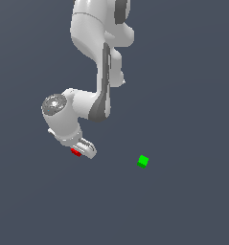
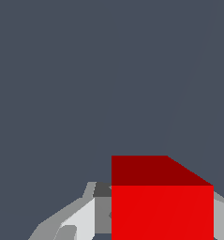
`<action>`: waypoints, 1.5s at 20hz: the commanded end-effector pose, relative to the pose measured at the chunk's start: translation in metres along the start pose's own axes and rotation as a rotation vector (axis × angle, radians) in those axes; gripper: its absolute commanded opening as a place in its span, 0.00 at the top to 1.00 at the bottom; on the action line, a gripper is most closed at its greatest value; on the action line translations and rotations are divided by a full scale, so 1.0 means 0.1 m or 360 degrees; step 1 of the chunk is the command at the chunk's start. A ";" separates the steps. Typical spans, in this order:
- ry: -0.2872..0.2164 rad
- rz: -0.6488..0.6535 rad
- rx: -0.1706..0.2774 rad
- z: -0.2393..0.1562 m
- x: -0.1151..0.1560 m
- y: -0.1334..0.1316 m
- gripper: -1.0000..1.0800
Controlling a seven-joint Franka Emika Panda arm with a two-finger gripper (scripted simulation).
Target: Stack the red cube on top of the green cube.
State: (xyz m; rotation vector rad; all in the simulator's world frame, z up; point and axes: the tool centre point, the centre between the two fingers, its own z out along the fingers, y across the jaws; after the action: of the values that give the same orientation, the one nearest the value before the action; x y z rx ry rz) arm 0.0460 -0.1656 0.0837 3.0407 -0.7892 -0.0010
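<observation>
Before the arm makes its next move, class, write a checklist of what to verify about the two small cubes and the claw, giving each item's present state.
1. Small bright red cube sits between the claw fingers: ok.
2. Claw closed firmly on it: cannot tell.
3. Small bright green cube in sight, nothing on top: ok.
4. Red cube already stacked on green: not ok; they are apart.
5. Red cube lifted off the floor: cannot tell.

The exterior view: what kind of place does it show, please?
Probably a simulated test scene, not a real room: a flat, uniform grey floor without texture, a smooth white arm whose tool is at the red cube, and a plain green cube lying apart.
</observation>
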 end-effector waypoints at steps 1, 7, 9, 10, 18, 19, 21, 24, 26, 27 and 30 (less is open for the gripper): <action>0.0000 0.0000 0.0000 -0.16 0.00 0.00 1.00; 0.0001 0.0000 0.0001 -0.35 0.01 0.00 1.00; 0.0001 0.0000 0.0000 -0.36 0.01 0.00 1.00; 0.0002 0.0000 0.0001 -0.35 0.01 0.00 1.00; 0.0002 0.0000 0.0001 -0.30 -0.11 -0.25 1.00; 0.0002 0.0000 0.0001 -0.29 -0.14 -0.32 1.00; 0.0002 0.0000 0.0001 -0.25 -0.21 -0.47 1.00; 0.0002 0.0000 0.0001 -0.19 -0.34 -0.76 1.00; 0.0002 0.0000 0.0001 -0.15 -0.45 -0.98 1.00; 0.0002 0.0000 0.0001 -0.13 -0.50 -1.10 1.00; 0.0002 0.0000 0.0001 -0.06 -0.65 -1.44 1.00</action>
State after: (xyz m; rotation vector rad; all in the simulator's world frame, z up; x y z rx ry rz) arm 0.0574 -0.0273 0.0925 3.0409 -0.7886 0.0003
